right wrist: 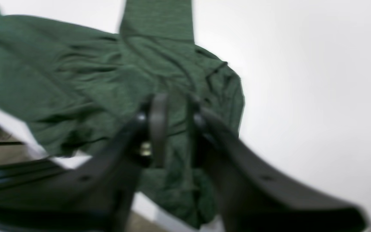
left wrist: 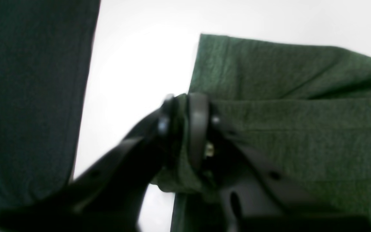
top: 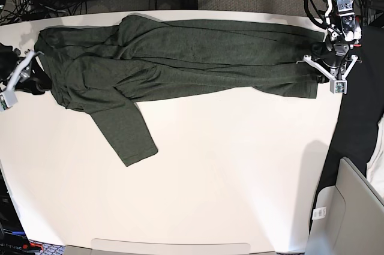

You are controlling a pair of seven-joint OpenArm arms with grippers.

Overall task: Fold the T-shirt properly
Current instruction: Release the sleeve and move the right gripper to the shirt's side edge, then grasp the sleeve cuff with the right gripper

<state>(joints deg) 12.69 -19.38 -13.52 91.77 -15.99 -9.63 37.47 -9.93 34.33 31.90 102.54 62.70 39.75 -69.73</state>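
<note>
Our T-shirt (top: 180, 57) lies stretched along the far side of the white tabletop (top: 228, 171), one sleeve trailing toward the middle. Our left tool (left wrist: 185, 129) has its jaws slightly parted with a bunch of hem cloth between them, while our right tool (right wrist: 174, 129) stands partly open over the rumpled shoulder end, and we cannot tell whether it grips anything. If either tool lifts away with cloth snagged on a jaw, the flat layer may drag and wrinkle.
</note>
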